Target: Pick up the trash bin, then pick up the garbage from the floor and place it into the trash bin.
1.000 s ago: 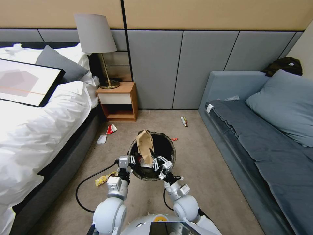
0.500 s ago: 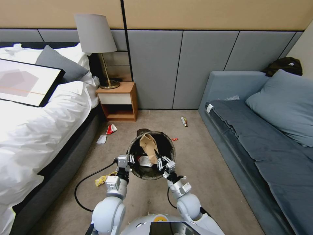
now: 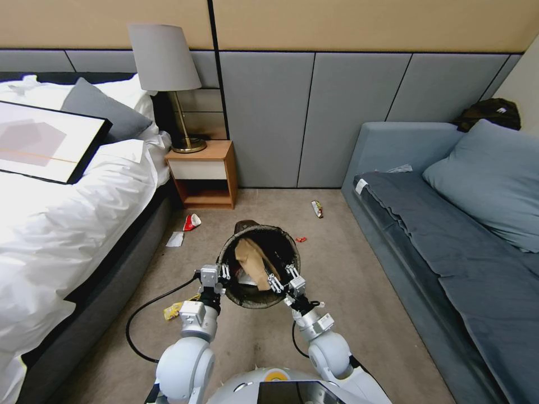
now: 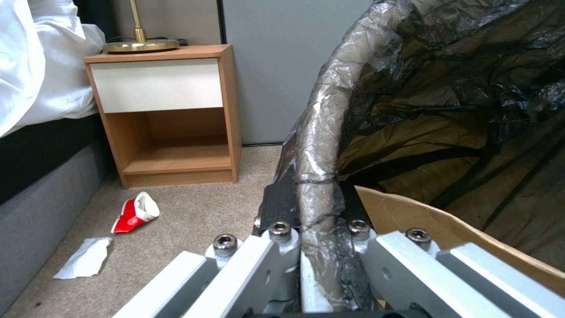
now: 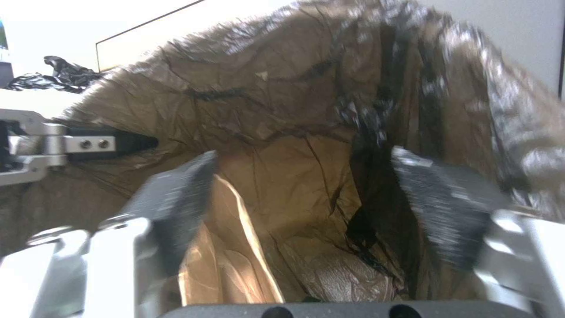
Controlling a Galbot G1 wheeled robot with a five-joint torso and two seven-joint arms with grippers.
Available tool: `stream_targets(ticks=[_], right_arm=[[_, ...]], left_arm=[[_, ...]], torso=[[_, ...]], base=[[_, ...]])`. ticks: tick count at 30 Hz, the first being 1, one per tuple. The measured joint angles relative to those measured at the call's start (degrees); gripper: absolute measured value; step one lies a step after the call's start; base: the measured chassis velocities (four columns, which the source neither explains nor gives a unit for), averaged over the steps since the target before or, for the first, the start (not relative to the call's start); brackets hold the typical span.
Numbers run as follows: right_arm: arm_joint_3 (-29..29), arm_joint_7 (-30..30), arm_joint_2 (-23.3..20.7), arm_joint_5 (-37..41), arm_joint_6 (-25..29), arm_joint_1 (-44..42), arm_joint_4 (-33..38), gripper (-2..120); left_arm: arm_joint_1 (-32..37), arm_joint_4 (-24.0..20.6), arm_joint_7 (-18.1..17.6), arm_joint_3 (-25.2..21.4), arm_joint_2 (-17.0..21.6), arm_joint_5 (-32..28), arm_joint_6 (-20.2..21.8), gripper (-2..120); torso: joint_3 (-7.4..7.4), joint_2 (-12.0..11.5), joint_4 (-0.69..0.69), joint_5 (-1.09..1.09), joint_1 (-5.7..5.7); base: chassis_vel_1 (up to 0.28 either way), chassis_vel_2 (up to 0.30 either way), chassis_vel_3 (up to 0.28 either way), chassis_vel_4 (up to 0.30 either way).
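Observation:
The trash bin point(image 3: 279, 234), lined with a black bag, hangs just above the carpet in front of me. My left gripper point(image 3: 222, 274) is shut on its near-left rim point(image 4: 318, 145). A tan paper bag point(image 3: 252, 262) lies inside the bin point(image 5: 282, 101). Above the bin's near-right rim my right gripper point(image 3: 282, 276) is open with nothing between its pads point(image 5: 176, 198). Garbage lies on the floor: a red-and-white carton point(image 3: 191, 221) point(image 4: 134, 213), a white paper point(image 3: 175, 239) point(image 4: 85, 264), a yellow wrapper point(image 3: 175, 308), a small red scrap point(image 3: 301, 239) and a snack wrapper point(image 3: 317, 209).
A bed point(image 3: 62, 235) runs along the left, with a wooden nightstand point(image 3: 205, 174) and lamp point(image 3: 165, 62) at its head. A blue sofa point(image 3: 449, 235) lines the right. Open carpet lies between them. A black cable point(image 3: 147, 314) loops beside my left arm.
The paper bag stood up out of the bin at my right gripper; it has now dropped inside. My right gripper has drawn back a little to the right, open.

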Motion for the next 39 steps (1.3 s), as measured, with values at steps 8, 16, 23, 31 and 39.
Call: stream_targets(ticks=[8, 16, 23, 31, 39], right_arm=[[0.02, -0.76, 0.33, -2.08, 1.34, -1.42, 3.24, 107], [0.95, 3.30, 2.40, -7.97, 4.03, -5.00, 11.09, 115], [4.91, 12.24, 6.97, -12.33, 5.49, -11.09, 18.15, 111], [10.85, 16.15, 10.35, -14.58, 9.96, -14.28, 18.05, 100], [14.63, 16.27, 10.70, -13.23, 12.09, -15.85, 13.32, 100]], left_arm=[[-0.13, 0.92, -0.01, 0.06, -0.05, -0.02, 0.02, 0], [-0.31, 1.17, -0.02, -0.22, -0.33, 0.01, 0.02, 0], [-0.45, 1.49, -0.01, -0.64, -0.65, 0.01, 0.00, 0], [-0.68, 1.51, 0.00, -1.70, -0.69, -0.55, 0.00, 0], [-0.21, 0.91, 0.01, -2.65, -0.53, -1.03, -0.05, 0]], torso=[[0.00, 0.00, 0.00, -0.01, 0.00], [-0.01, 0.00, 0.01, -0.01, 0.00], [0.00, 0.00, -0.02, -0.01, 0.00], [0.00, 0.00, 0.00, 0.00, 0.00], [0.00, 0.00, 0.00, 0.00, 0.00]], base=[[0.000, 0.000, 0.000, 0.000], [0.000, 0.000, 0.000, 0.000], [0.000, 0.000, 0.000, 0.000], [0.000, 0.000, 0.000, 0.000], [0.000, 0.000, 0.000, 0.000]])
